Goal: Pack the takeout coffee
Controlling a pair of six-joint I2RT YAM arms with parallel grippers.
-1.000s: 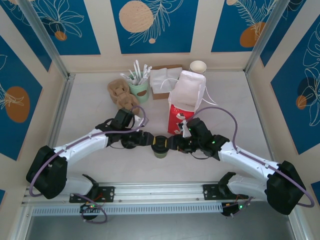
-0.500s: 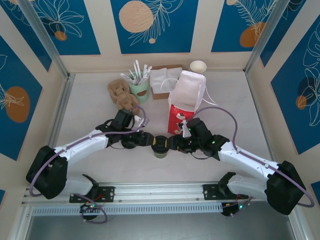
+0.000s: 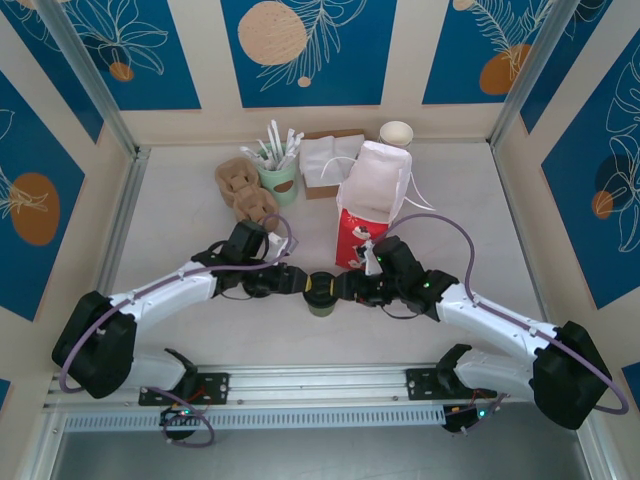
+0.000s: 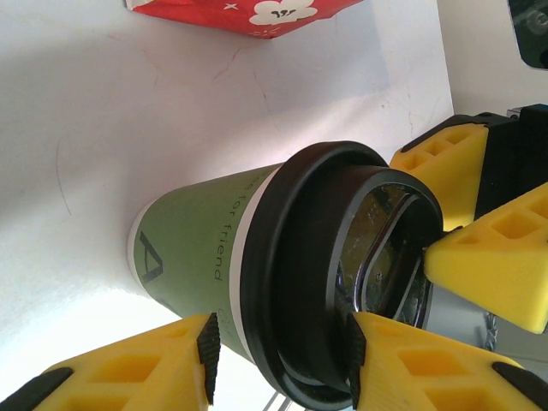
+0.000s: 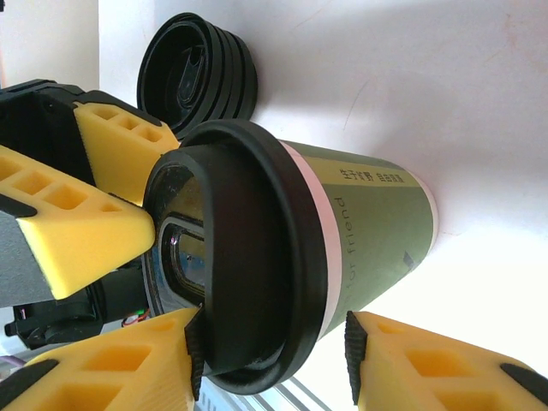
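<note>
The takeout coffee (image 3: pixel 321 293) is between my two pincers. It stands upright on the worktop (image 3: pixel 470 210), just in front of the red bag (image 3: pixel 351 238), a little to the left of it. My left pincer (image 4: pixel 281 358) is half spread, with the rim of the black lid (image 4: pixel 291 282) between its pads. The pads are very close to the rim, but I cannot tell if they press on it. My right pincer (image 5: pixel 271 360) is on the opposite side, the one nearer to the bag. It is half spread around the same rim, and again I cannot tell if it grips. A stack of loose black lids (image 5: pixel 197 73) is farther from the bag than the coffee, to the left. Behind the bag are a napkin box (image 3: pixel 322 160) and white-rimmed cups (image 3: pixel 396 133). Behind and to the left of the bag stand a green cup with white sticks (image 3: pixel 279 178) and brown cardboard carriers (image 3: pixel 243 190).
</note>
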